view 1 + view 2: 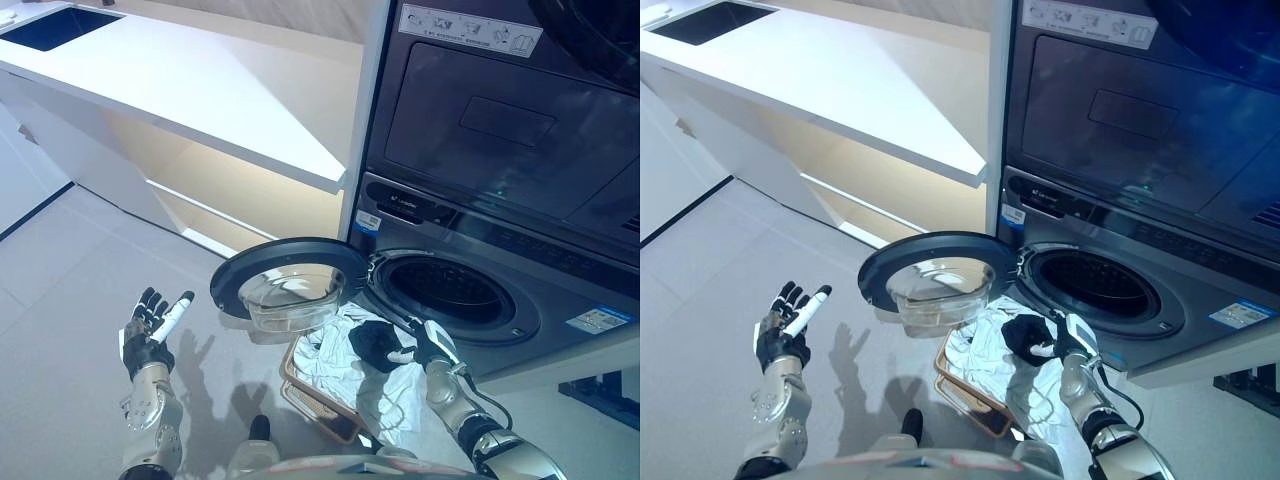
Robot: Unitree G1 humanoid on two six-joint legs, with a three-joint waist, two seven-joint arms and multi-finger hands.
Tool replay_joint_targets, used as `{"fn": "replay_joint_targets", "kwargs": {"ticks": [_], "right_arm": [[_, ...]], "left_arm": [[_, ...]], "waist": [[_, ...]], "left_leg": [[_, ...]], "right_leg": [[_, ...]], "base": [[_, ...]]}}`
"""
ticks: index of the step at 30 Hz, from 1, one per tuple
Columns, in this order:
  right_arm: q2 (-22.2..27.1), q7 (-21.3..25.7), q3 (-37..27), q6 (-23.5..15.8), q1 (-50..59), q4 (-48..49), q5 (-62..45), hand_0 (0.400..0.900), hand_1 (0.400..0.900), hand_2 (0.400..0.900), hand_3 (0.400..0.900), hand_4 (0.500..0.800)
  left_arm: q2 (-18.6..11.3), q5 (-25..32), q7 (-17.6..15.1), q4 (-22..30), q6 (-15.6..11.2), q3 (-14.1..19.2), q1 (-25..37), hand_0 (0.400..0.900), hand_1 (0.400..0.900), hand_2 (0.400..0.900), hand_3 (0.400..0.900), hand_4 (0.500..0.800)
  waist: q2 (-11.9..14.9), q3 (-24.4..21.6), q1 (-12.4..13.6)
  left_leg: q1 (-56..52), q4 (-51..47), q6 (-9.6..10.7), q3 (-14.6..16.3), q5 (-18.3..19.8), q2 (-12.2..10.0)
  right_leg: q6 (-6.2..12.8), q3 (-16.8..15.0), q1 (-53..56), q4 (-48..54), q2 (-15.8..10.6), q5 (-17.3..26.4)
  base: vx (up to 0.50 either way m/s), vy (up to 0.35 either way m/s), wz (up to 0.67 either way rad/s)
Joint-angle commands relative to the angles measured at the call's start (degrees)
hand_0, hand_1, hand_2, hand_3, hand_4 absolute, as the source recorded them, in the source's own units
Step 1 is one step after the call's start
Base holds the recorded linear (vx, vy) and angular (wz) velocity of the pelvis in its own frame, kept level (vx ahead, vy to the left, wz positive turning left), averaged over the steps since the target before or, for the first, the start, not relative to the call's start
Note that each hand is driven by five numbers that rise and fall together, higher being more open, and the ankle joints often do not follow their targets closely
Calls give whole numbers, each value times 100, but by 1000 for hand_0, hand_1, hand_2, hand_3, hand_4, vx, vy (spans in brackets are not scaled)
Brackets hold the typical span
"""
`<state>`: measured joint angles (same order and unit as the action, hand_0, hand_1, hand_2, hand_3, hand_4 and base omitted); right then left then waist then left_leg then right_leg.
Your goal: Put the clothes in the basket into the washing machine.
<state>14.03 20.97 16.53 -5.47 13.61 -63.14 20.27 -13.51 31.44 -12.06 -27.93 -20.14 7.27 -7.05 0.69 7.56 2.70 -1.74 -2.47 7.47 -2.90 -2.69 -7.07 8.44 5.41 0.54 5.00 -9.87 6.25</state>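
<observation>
The washing machine (pixel 500 300) stands at the right with its round door (pixel 285 285) swung open to the left and the dark drum (pixel 450 292) showing. A tan basket (pixel 305 385) sits on the floor below the door, filled with white clothes (pixel 350 370). My right hand (pixel 425 348) is open beside a black garment (pixel 375 345), above the basket, just below the drum opening. My left hand (pixel 150 330) is raised over the floor at the left, fingers spread, holding nothing.
A white counter (pixel 200 90) with a dark sink (pixel 60 28) runs along the back left, with a lit recess beneath it. A second dark appliance (pixel 510 110) is stacked above the washer. Grey floor (pixel 70 300) lies to the left.
</observation>
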Motion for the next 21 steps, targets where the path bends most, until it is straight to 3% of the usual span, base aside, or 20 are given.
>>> {"fn": "replay_joint_targets", "kwargs": {"ticks": [1,8,21], "right_arm": [[152,197,-67,-267,406,63,-45,900,900,900,900,800],[144,176,-42,-258,434,30,8,900,900,900,900,800],[127,197,-20,-254,399,33,87,900,900,900,900,800]], "left_arm": [[-330,-471,-10,371,-464,311,222,900,900,900,900,800],[-334,-360,77,442,-495,340,202,900,900,900,900,800],[-322,-535,-96,465,-504,433,189,900,900,900,900,800]], "waist": [[37,-143,-33],[51,-174,-19],[75,-190,-29]], "left_leg": [[239,263,-462,-251,273,183],[264,270,-452,-265,265,196],[276,267,-452,-250,253,207]], "right_leg": [[27,228,0,-805,-79,-583],[24,267,21,-774,-84,-567],[16,273,10,-755,-80,-545]], "base": [[-5,3,3],[-9,5,3],[0,0,0]]}}
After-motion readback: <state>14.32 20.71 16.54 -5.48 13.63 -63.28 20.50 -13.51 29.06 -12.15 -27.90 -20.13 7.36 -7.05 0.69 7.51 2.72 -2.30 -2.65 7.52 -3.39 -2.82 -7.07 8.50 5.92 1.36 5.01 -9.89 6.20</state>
